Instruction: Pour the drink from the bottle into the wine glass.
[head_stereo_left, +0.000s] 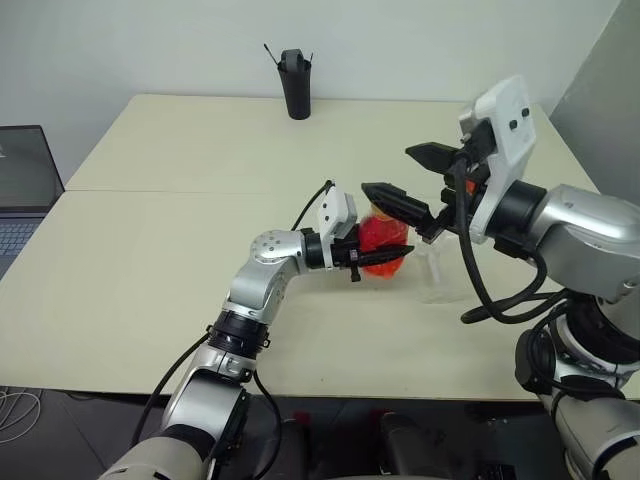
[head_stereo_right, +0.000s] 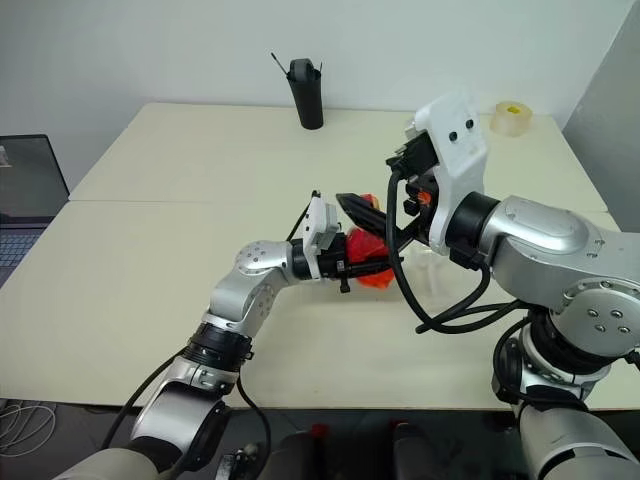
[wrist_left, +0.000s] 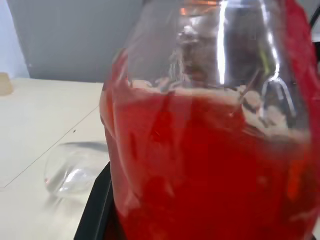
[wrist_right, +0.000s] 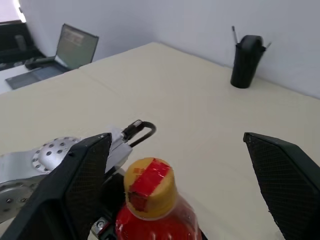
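Uncapping the bottle before the pour

The left gripper (head_stereo_left: 385, 250) clamped the bottle (head_stereo_left: 380, 240); the right gripper (wrist_right: 182, 165), jaws wide, should centre on the cap (wrist_right: 149, 187) near the table's middle.

Drink (wrist_left: 200, 170) — bright red; cap (wrist_right: 149, 186) yellow (red patch) — holder (head_stereo_left: 296, 85) black.

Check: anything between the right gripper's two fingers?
Yes: the bottle's cap sits low between the open right gripper's fingers, untouched, in the right wrist view.

Soft, even room light falls over the pale tabletop (head_stereo_left: 150, 250), shadows faint. Up close the bottle (wrist_left: 210, 150) blurs (white glare streaks its clear shoulder).
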